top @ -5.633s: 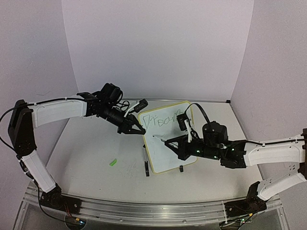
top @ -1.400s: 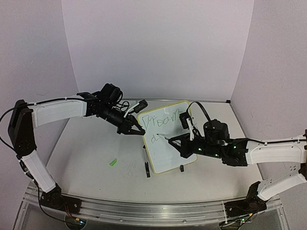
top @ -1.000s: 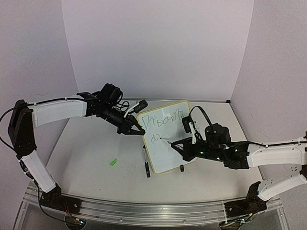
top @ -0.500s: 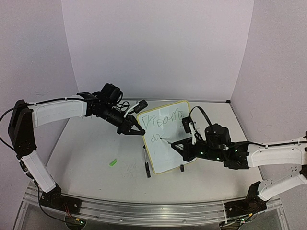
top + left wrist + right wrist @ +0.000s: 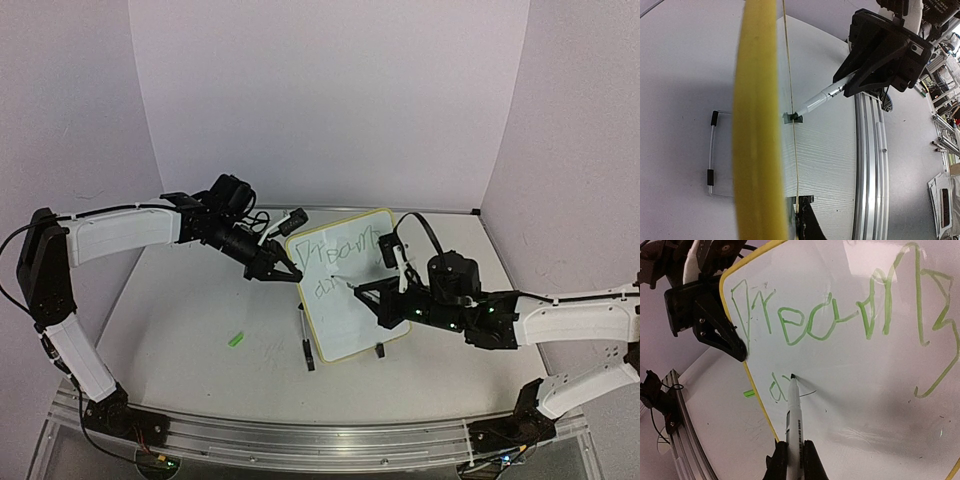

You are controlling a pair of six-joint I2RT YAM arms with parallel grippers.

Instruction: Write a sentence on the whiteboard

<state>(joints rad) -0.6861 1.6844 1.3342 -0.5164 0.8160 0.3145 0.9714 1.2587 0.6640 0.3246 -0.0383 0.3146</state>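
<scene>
nudged rightward, the right gripper (image 5: 372, 297) pinches the marker (image 5: 792, 412) against the whiteboard (image 5: 352, 325); left gripper (image 5: 284, 269) clamps its edge.

A small green scrap (image 5: 236, 339) lies left of centre on the white table (image 5: 180, 310) — to its right, a thin black-ended rod (image 5: 306, 350); a metal rail (image 5: 300, 440) lines the near edge.

White arm shells (image 5: 120, 233), black joints (image 5: 45, 268), black left claw (image 5: 288, 271) and right claw (image 5: 382, 298), looping cables (image 5: 418, 222)
</scene>
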